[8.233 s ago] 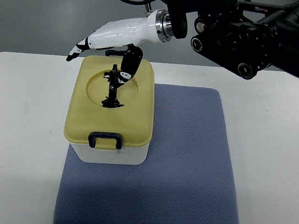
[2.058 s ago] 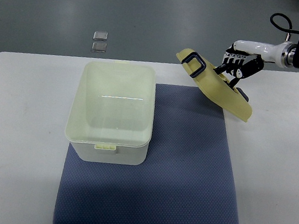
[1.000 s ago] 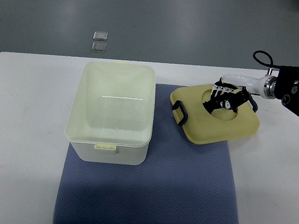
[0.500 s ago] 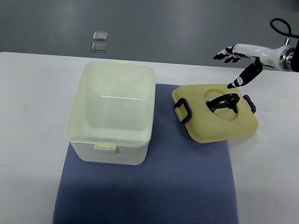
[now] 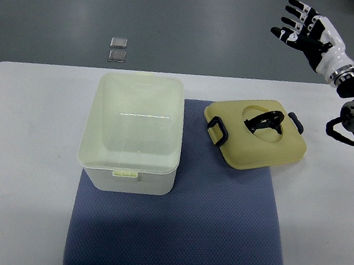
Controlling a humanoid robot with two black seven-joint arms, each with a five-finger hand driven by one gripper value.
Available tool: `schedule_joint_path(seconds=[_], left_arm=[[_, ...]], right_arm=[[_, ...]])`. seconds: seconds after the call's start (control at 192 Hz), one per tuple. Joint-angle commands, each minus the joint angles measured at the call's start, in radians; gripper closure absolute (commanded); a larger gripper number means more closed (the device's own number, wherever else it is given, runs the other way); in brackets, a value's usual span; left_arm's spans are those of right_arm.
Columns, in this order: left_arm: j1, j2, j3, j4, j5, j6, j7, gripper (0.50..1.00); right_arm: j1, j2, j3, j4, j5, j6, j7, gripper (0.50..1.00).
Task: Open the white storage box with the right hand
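A white bench (image 5: 23, 150) seen from steeply above, with grey floor beyond its far edge. A blue mat (image 5: 217, 224) covers the middle of the bench and reaches its near edge.

The white box (image 5: 132, 133) stands open on the mat's far left corner, its left side overhanging the mat onto bare bench. Its inside looks empty, and a small latch tab sits on its near rim.

The yellow lid (image 5: 255, 137) lies flat just to the right of the box, apart from it, on the mat's far right corner with its right edge past the mat. It has a round recess with a black handle in the middle and a dark clip at each end.

The right hand (image 5: 303, 31) is raised near the bench's far right corner, above and beyond the lid, touching nothing. Its fingers (image 5: 292, 20) are spread wide and it holds nothing. Its black arm enters from the right edge.

On the floor beyond the bench's far edge lie two small square plates (image 5: 117, 49), one just behind the other.
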State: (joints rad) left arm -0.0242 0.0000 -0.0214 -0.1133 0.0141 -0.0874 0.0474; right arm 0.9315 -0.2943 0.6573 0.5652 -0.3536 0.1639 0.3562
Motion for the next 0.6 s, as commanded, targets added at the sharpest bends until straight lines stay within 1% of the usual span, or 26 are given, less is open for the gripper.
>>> schedule_joint_path(seconds=[0.0, 0.151, 0.162, 0.167, 0.172, 0.177, 0.198, 0.406, 0.516, 0.599], left_arm=[[0.000, 0.000, 0.000, 0.003, 0.000, 0.000, 0.000, 0.500], [0.000, 0.000, 0.001, 0.004, 0.001, 0.000, 0.000, 0.500], [0.001, 0.000, 0.001, 0.004, 0.000, 0.000, 0.000, 0.500], [0.000, 0.000, 0.001, 0.004, 0.000, 0.000, 0.000, 0.500], [0.000, 0.000, 0.001, 0.004, 0.000, 0.000, 0.000, 0.500], [0.000, 0.000, 0.001, 0.004, 0.000, 0.000, 0.000, 0.500], [0.001, 0.000, 0.001, 0.004, 0.000, 0.000, 0.000, 0.500], [0.001, 0.000, 0.000, 0.004, 0.001, 0.000, 0.000, 0.500], [0.001, 0.000, 0.001, 0.004, 0.000, 0.000, 0.000, 0.500], [0.001, 0.000, 0.000, 0.004, 0.001, 0.000, 0.000, 0.500]], right_arm=[[-0.030, 0.023, 0.015, -0.001, 0.031, -0.021, -0.006, 0.644], [-0.062, 0.030, 0.012, 0.001, 0.031, -0.023, -0.011, 0.640], [-0.063, 0.030, 0.012, 0.001, 0.031, -0.023, -0.011, 0.634], [-0.065, 0.029, 0.012, 0.001, 0.031, -0.021, -0.011, 0.620], [-0.065, 0.029, 0.012, 0.001, 0.031, -0.021, -0.011, 0.619], [-0.066, 0.029, 0.013, 0.001, 0.031, -0.020, -0.011, 0.601], [-0.068, 0.029, 0.013, 0.002, 0.031, -0.018, -0.011, 0.581], [-0.074, 0.029, 0.012, 0.007, 0.031, 0.014, -0.002, 0.581], [-0.076, 0.027, 0.002, 0.007, 0.031, 0.072, -0.002, 0.581], [-0.085, 0.027, 0.004, 0.007, 0.030, 0.101, 0.000, 0.579]])
